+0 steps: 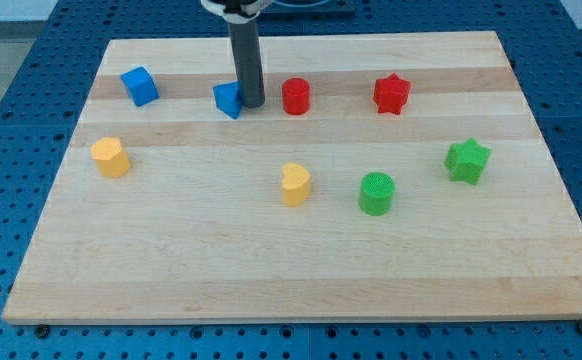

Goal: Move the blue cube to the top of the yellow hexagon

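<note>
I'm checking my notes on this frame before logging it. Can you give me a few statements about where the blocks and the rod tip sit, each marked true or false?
1. My tip sits right beside a blue block, on its right in the view. True.
2. The blue cube lies at the view's upper left. True.
3. The red star is at the view's bottom left. False: it is at the upper right.
4. The green cylinder touches the green star. False: they are apart.
5. The red cylinder lies right of my tip. True.
</note>
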Robot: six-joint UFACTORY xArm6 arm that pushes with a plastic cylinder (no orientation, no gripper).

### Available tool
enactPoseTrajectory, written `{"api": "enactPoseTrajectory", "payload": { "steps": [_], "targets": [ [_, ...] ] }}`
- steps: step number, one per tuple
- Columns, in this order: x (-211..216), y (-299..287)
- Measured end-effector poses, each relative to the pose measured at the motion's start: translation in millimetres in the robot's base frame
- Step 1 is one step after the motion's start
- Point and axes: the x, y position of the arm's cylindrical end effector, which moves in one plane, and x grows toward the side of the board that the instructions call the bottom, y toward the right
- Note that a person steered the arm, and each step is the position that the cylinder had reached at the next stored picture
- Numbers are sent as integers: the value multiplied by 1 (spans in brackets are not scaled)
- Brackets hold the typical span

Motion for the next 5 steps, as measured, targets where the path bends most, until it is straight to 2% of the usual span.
{"api": "enactPoseTrajectory", "payload": {
  "steps": [1, 2, 3, 4, 5],
  "targets": [
    [-34, 0],
    [-71, -32],
    [-75, -95],
    [-57, -154],
    [-14, -180]
  ]
}}
